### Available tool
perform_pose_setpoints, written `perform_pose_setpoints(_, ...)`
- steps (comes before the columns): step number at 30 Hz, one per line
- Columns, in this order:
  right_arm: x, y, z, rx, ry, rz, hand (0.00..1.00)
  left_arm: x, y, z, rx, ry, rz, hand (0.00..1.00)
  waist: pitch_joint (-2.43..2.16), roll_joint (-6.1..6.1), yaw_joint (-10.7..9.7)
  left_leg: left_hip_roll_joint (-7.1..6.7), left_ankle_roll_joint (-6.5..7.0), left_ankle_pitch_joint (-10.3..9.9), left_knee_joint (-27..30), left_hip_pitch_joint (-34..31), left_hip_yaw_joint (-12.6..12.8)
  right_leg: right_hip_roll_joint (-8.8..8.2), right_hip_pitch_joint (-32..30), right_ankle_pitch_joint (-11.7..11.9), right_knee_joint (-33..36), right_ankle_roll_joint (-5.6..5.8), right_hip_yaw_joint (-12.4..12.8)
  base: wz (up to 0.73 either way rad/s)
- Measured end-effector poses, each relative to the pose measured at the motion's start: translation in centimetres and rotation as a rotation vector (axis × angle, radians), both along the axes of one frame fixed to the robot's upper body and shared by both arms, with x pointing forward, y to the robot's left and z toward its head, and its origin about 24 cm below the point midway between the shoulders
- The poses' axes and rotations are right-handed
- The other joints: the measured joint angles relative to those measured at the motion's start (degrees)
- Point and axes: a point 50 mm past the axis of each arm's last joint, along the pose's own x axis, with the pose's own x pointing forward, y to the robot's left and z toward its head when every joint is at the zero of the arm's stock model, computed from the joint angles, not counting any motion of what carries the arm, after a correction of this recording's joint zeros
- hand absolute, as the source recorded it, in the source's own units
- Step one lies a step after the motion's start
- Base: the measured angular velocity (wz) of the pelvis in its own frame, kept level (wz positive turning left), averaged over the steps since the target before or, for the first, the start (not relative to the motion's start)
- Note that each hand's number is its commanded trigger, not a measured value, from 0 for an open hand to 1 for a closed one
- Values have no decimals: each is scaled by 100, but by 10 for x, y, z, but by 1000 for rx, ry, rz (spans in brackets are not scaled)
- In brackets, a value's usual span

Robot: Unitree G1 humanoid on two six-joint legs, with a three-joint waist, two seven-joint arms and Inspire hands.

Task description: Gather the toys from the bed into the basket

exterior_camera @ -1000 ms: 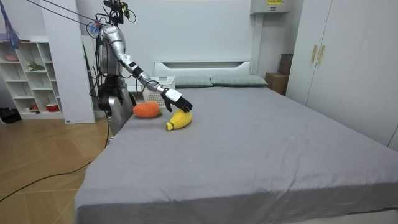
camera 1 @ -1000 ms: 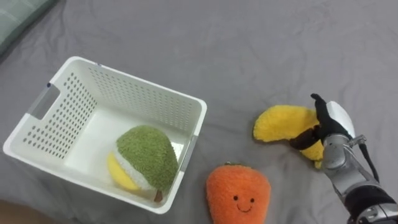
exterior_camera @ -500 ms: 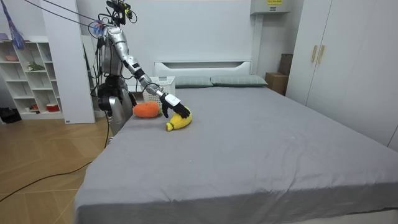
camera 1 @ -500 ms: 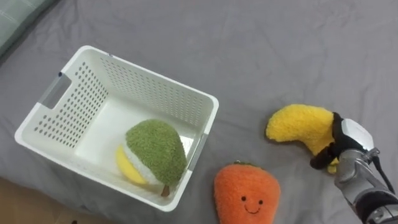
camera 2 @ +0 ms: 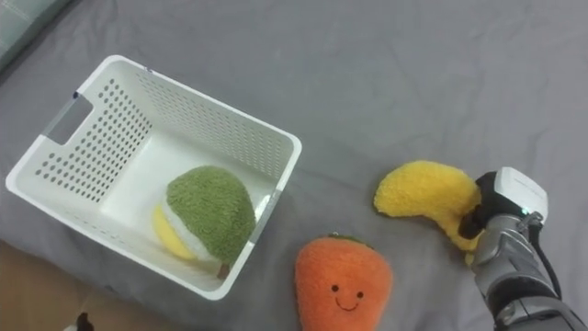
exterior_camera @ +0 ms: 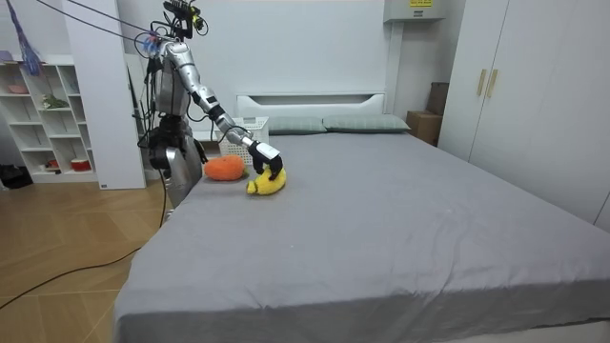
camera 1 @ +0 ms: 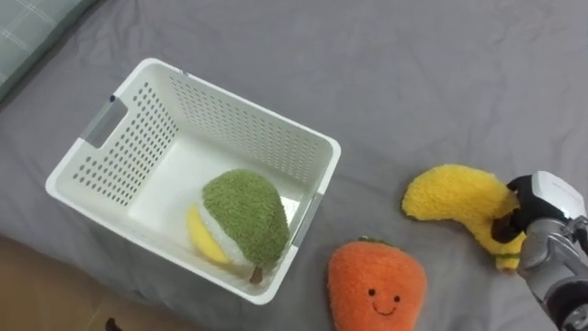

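Standing in the room, here's what I'm seeing. The robot stands at the side of the bed point(exterior_camera: 381, 219), up near the headboard end at the room view's left, with its right arm stretched out low over the grey sheet.

The right robot hand point(camera 1: 549, 195) is closing round one end of the yellow banana plush point(camera 1: 450, 195); its dark fingers point(camera 1: 503, 227) are curling over the fuzzy yellow. The rest of the banana sticks out toward the robot's left. From across the room it looks like it's lying on the sheet, though I can't tell if it's lifted a hair.

Near the banana, on the robot's left and closer to it, sits the orange carrot plush point(camera 1: 377, 292) with a little smiley face. It isn't touching the banana.

Further left is the white perforated basket point(camera 1: 248, 115), resting on the bed at an angle, with its near right corner close to the carrot. Inside it there's one green plush point(camera 1: 246, 219) with a yellow and white underside, lying against the wall nearest the carrot.

A greenish pillow point(camera 1: 28, 28) peeks in at the far left corner of the eye view. In the room view a white shelf unit point(exterior_camera: 48, 114) stands behind the robot.
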Motion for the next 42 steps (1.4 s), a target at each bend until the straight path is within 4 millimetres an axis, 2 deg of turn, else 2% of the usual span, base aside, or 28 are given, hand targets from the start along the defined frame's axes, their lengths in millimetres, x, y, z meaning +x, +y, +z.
perform_pose_setpoints(7,0,0,0,-15,13,20,100,1,0,0,-4,-1,-3,0,10,17,7,-2,1,1,3,-16,-4,-2,-4,0,-3,0,-16,0)
perform_pose_setpoints(12,0,-5,3,-14,10,15,100,1,-1,0,-21,3,-7,0,7,88,-20,-9,1,1,26,-52,-12,-8,-25,2,-1,3,-15,0)
perform_pose_setpoints(18,-2,-9,4,10,-10,-6,100,2,-1,0,-47,-3,1,0,-27,164,-121,-14,-1,14,30,-74,-71,-5,-24,2,0,3,-38,3)
perform_pose_setpoints(31,3,-9,11,24,-76,-18,100,3,-2,1,-50,-20,-5,0,-49,133,-236,-8,0,41,23,46,-55,-18,33,3,90,0,-14,1)
perform_pose_setpoints(37,12,-4,20,47,-147,-6,100,-2,1,0,-47,-18,4,0,-54,111,-306,-2,9,46,-16,298,75,-28,214,11,89,-3,84,-12)
perform_pose_setpoints(42,22,3,31,55,-207,32,100,-8,1,-1,-52,-16,16,0,-78,64,-396,5,9,46,-78,590,167,-14,439,12,90,-2,187,-11)
